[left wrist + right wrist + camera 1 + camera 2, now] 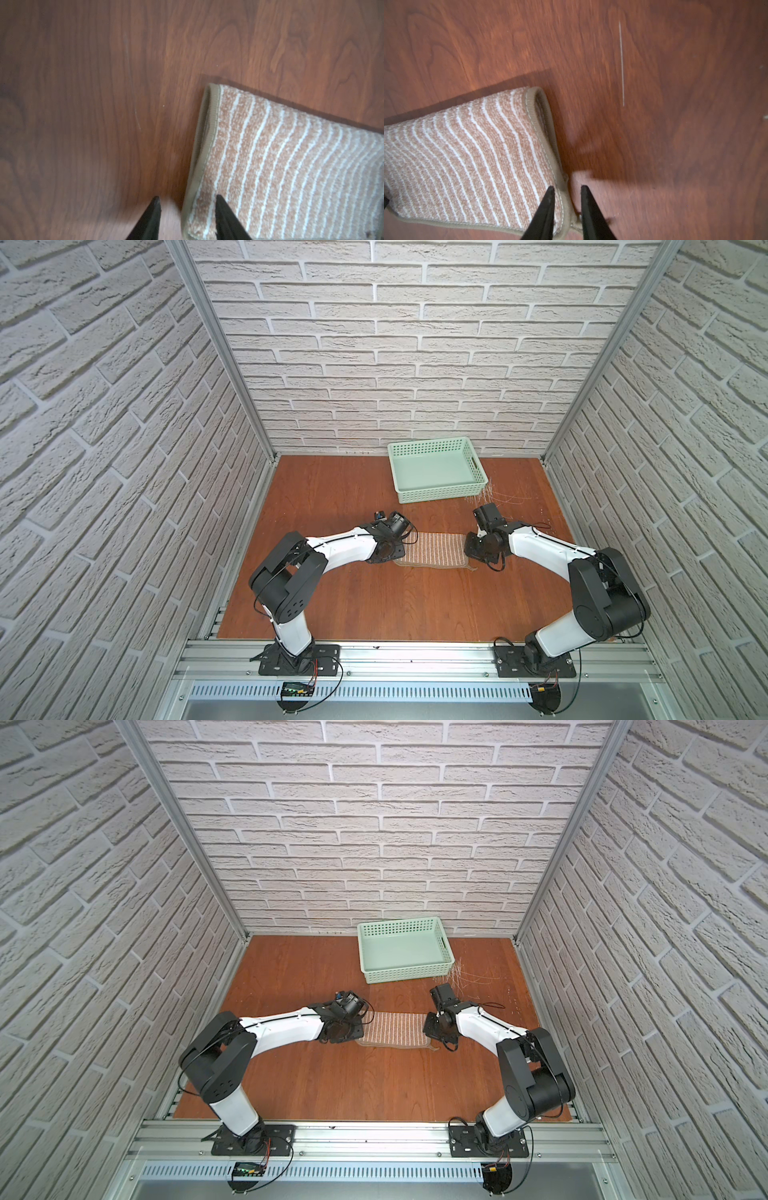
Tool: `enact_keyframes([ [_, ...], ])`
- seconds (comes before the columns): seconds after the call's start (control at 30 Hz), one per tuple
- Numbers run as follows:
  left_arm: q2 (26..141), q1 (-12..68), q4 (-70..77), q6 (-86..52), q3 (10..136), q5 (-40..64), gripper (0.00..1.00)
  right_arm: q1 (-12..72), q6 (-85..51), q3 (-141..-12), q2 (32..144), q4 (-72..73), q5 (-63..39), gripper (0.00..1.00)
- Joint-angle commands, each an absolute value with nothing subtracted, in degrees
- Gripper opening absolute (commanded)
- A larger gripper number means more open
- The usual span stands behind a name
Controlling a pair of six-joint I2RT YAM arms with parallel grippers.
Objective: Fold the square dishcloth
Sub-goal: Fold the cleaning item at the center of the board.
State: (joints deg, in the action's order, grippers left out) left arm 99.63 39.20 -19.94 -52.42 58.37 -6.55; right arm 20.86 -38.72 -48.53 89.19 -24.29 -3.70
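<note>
The square dishcloth (436,549) (395,1029), tan with thin cream stripes, lies folded double as a flat strip in the middle of the wooden table. My left gripper (187,197) hangs over its left end, jaws apart. One finger is above the cloth (291,166) and one above bare wood, with the hem edge between them. My right gripper (568,186) is at the right end, its jaws narrower but still apart, straddling the hem near the corner of the cloth (467,155). The corner loop (471,569) sticks out at the near right corner.
A mint-green basket (440,493) (407,974) stands behind the cloth, towards the back right, with nothing in it. Pale scratch marks (498,497) cross the wood to the right of the basket. Brick-patterned walls close in three sides.
</note>
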Motion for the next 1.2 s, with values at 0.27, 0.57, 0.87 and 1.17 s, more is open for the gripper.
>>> enact_keyframes([
  [0.27,104.83,39.39,-26.98,-50.3,64.43,-6.94,0.29,20.31,-38.66,-48.81,90.37,-22.88,-4.26,0.24],
  [0.57,112.36,41.77,-35.86,-50.61,69.77,-10.32,0.24,20.04,-38.98,-48.35,90.23,-22.25,-5.1,0.23],
  [0.87,117.49,43.68,-39.04,-52.03,70.42,-10.4,0.18,19.9,-38.94,-47.71,89.43,-22.16,-4.92,0.23],
  [1.17,117.39,42.92,-40.37,-52.75,68.42,-12.09,0.0,19.86,-38.95,-47.48,89.16,-21.78,-5.36,0.22],
])
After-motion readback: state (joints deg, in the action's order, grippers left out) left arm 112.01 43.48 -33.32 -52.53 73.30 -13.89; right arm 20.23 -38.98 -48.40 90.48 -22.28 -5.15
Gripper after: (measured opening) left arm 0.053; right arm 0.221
